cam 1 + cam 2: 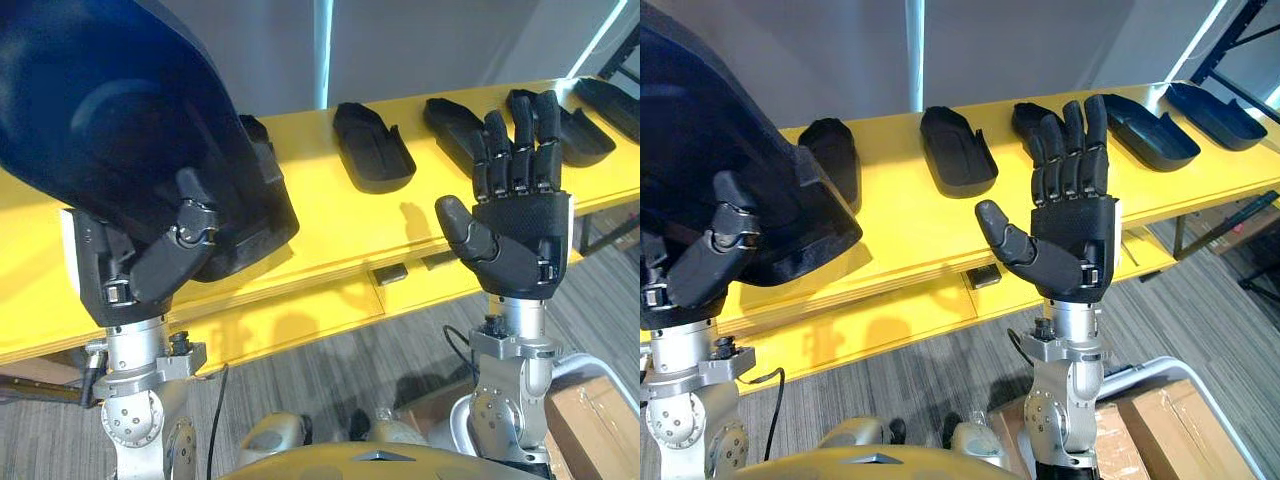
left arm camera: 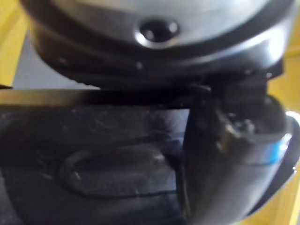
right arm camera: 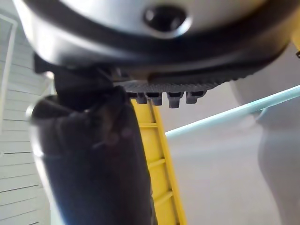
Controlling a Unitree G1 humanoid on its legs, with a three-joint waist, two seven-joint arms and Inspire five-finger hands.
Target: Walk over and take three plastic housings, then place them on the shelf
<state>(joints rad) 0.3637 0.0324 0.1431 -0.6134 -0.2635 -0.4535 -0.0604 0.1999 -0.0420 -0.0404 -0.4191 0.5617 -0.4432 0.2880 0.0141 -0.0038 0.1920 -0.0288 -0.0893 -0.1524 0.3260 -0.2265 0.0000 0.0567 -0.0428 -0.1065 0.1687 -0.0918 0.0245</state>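
My left hand (image 1: 150,265) is shut on a large dark plastic housing (image 1: 130,130), raised close to the camera at the left, with the thumb (image 2: 220,154) curled over its shell (image 2: 93,159). My right hand (image 1: 515,235) is open, palm towards me and fingers straight up, in front of the yellow shelf board (image 1: 320,225), holding nothing. Several black housings lie in a row on the board: one in the middle (image 1: 372,148), one behind my right hand's fingers (image 1: 1025,118), two further right (image 1: 1150,125) (image 1: 1218,115), and one behind the held housing (image 1: 830,150).
The yellow board's front edge runs just beyond both wrists. A small dark block (image 1: 390,273) sits under that edge. Cardboard boxes (image 1: 1160,430) stand on the grey carpet at the lower right. A dark shelf upright (image 1: 1240,40) rises at the far right.
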